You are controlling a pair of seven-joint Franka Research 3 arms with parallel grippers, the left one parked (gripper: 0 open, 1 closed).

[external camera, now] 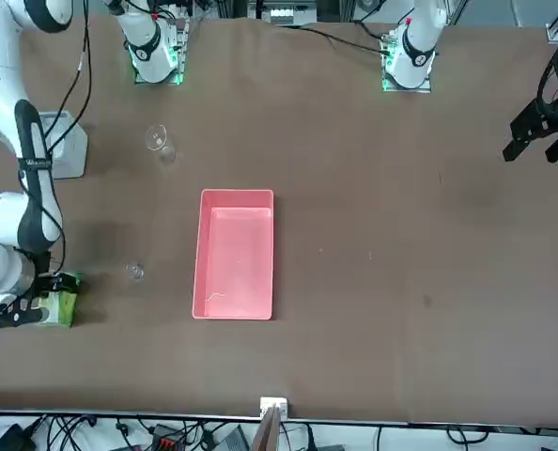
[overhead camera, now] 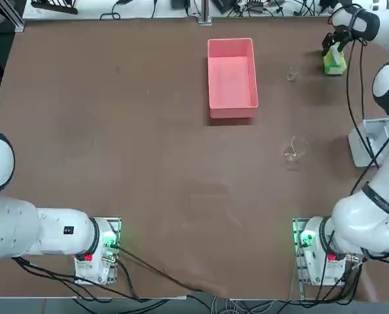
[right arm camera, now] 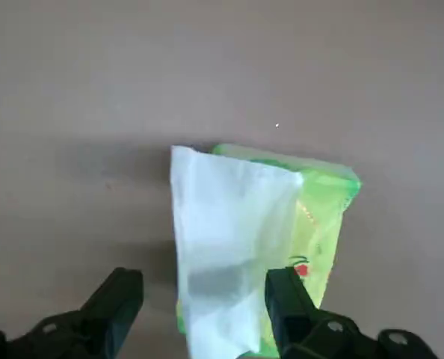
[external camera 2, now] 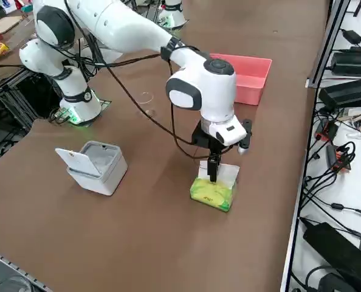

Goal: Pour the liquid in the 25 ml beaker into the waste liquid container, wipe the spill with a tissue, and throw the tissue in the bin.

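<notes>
Waste liquid container [overhead camera: 232, 78]: table's 12 o'clock. 25 ml beaker [overhead camera: 291, 74]: just right, standing apart. Right gripper [right arm camera: 205, 303]: arm outstretched to 2 o'clock, pointing down, fingers apart astride white tissue [right arm camera: 226, 247] rising from green pack [right arm camera: 323, 217]. Side, front and top views show the grey bin [external camera 2: 98, 165], lid raised.

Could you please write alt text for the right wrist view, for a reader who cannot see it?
The right end effector hangs open over a bright green tissue pack on the brown table, its two black fingers on either side of the white tissue sheet rising from the pack. Nothing is gripped yet.
</notes>
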